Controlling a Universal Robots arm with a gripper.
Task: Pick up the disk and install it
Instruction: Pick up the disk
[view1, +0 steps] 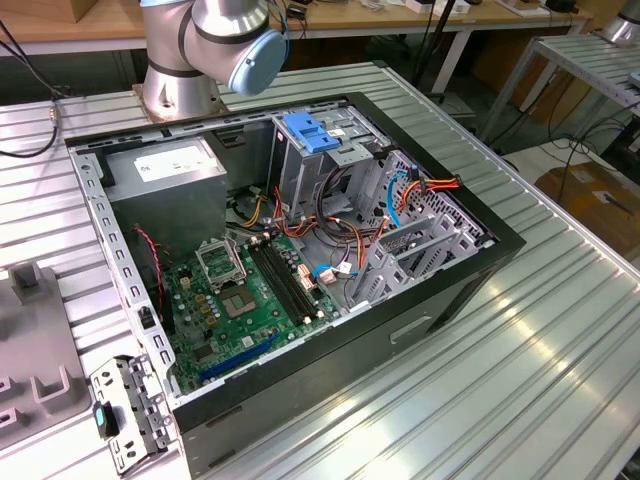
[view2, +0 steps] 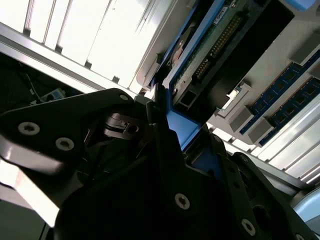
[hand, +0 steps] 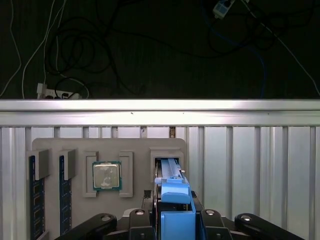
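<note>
**Inspector:** Location of the disk?

**Assistant:** The disk (hand: 172, 187) stands on edge in a slot of the grey tray (hand: 125, 145), which lies on the ribbed metal table (hand: 250, 165). The gripper (hand: 175, 212) straddles its near end.

**Inspector:** State of the gripper?

**Assistant:** Narrow. In the second wrist view a black finger (view2: 160, 125) lies flat against the blue frame, with the other close on the opposite side. I record it as clamped on the disk.

**Inspector:** What does each view contribute?

**Assistant:** The first wrist view gives the tray from above, with loose cables (hand: 75, 55) on the dark floor beyond the table's edge. The second wrist view gives the disk's side at close range. The exterior view gives the open computer case (view1: 450, 300) on the table, the arm (view1: 200, 40) behind it, and a corner of the tray at the exterior view's left.

**Inspector:** Counts?

**Assistant:** In the tray there are one disk, one chip (hand: 106, 176) and two memory sticks (hand: 33, 200), each in its own recess. The chip lies between the disk's slot and the sticks. By the case there are one blue latch (view1: 310, 135) on top of the metal cage and one metal bracket (view1: 130, 410) beside the case's corner.

**Inspector:** Appearance of the disk?

**Assistant:** It has a grey metal body in a bright blue plastic frame. The second wrist view shows a green board edge and a row of connector pins along one side.
</note>
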